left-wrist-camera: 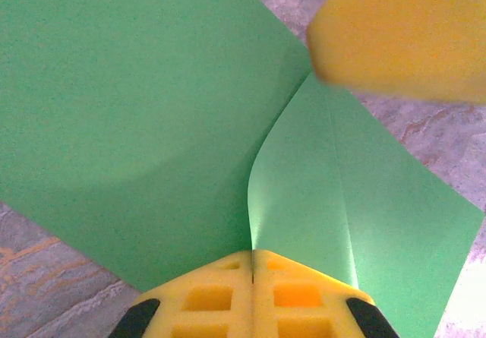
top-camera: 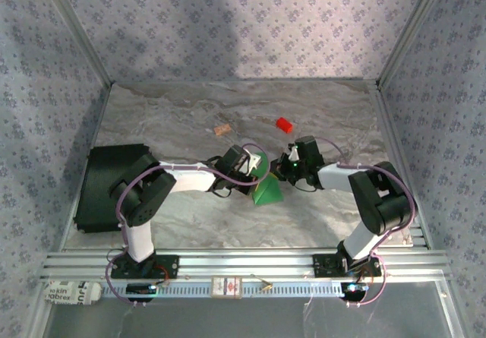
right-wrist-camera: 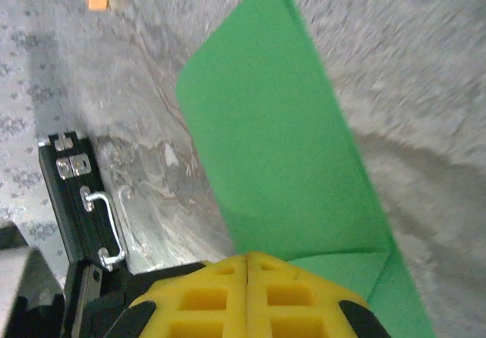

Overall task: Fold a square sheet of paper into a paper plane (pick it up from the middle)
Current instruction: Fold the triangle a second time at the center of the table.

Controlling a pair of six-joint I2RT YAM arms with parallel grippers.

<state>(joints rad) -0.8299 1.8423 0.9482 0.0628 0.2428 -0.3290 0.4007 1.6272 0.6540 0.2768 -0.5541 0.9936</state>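
Bent green sq. sheet (top-camera: 267, 192), tent-like, mid-table.

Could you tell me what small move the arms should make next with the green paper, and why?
Probably press the folded paper flat on the table. Only the left gripper is shut on it, and the bend at the left gripper is a soft curve, not a sharp crease.
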